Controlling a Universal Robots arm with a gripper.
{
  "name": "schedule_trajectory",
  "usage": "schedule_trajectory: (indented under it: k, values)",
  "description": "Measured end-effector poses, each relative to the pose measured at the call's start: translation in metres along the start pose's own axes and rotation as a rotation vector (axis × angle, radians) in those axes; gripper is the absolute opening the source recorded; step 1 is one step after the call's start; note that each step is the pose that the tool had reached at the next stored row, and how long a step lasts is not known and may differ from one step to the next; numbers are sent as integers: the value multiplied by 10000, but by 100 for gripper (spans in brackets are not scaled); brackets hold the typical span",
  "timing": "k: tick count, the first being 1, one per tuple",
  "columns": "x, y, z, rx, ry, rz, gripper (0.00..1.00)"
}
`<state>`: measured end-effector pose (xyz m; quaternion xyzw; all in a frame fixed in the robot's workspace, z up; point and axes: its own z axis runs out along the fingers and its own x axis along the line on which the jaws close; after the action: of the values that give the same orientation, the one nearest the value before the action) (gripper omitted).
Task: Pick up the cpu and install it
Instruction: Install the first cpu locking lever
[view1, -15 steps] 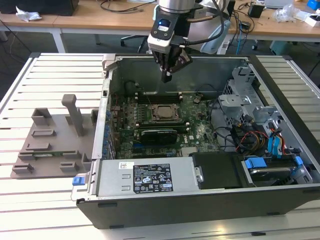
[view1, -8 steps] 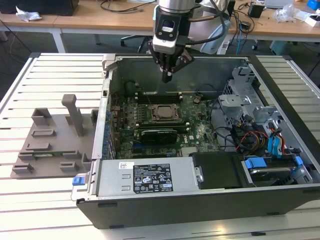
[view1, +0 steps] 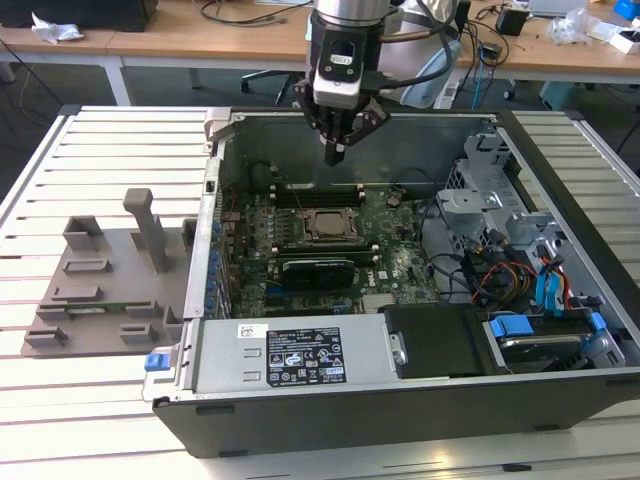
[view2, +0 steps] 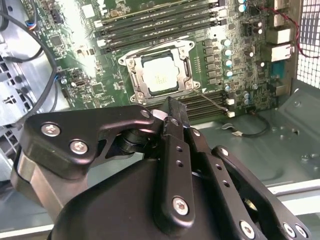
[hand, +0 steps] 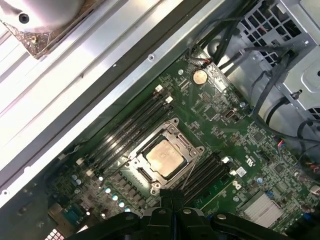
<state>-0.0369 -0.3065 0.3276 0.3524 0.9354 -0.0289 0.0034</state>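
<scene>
1. Claw status: my gripper (view1: 335, 155) hangs above the open computer case (view1: 560, 390), over the rear part of the motherboard (view1: 390, 255). Its fingers (view2: 172, 117) meet at the tips with no visible gap, and nothing is held between them.
2. Cpu location: the cpu (view1: 325, 224) sits flat inside the socket frame (view1: 322, 240) on the motherboard. In both wrist views its pale metal top (view2: 160, 76) (hand: 164, 157) lies square within the frame, well below my fingertips and apart from them.
3. Edges around the socket: memory slots (hand: 127, 132) run along 1 side of the frame and a second bank (hand: 205, 172) along the opposite side. In the exterior view a long black card (view1: 318, 270) lies just beside the socket on the near side.
4. Open room: the space directly above the socket is free. The case's metal walls (view1: 215, 200) bound the board at the exterior view's left and rear; drive cages and cable bundles (view1: 510, 270) crowd the exterior view's right.
5. Outside the case: a grey fixture plate (view1: 105, 290) with upright pegs rests on the slatted table (view1: 90, 140), at the exterior view's left, just beside the case.
6. Hidden or cut off: my own linkage (view2: 165, 190) covers the near part of the board in the second wrist view. Whether the socket's retaining bracket is latched, I cannot tell.
</scene>
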Motion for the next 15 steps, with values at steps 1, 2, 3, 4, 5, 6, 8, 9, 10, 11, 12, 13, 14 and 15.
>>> schedule_trajectory:
  k: [1, 2, 3, 4, 5, 6, 8, 9, 10, 11, 12, 13, 14, 15]
  values:
    - [0, 0, 0, -3, -4, -80, 11]
    - [0, 0, 0, -5, -8, -159, 11]
    - [0, 0, 0, -7, -13, -252, 11]
    - [0, 0, 0, -10, -18, -355, 11]
    - [0, 0, 0, -12, -23, -445, 11]
    - [0, 0, 0, -16, -31, -589, 11]
    - [0, 0, 0, -21, -40, -770, 11]
    - [0, 0, 0, -25, -46, -897, 11]
    - [0, 0, 0, -26, -51, -985, 11]
    - [0, 0, 0, -31, -60, -1149, 11]
    - [0, 0, 0, -35, -68, -1311, 11]
    - [0, 0, 0, -39, -74, -1433, 11]
    - [0, 0, 0, -40, -79, -1521, 11]
    - [0, 0, 0, -44, -85, -1647, 11]
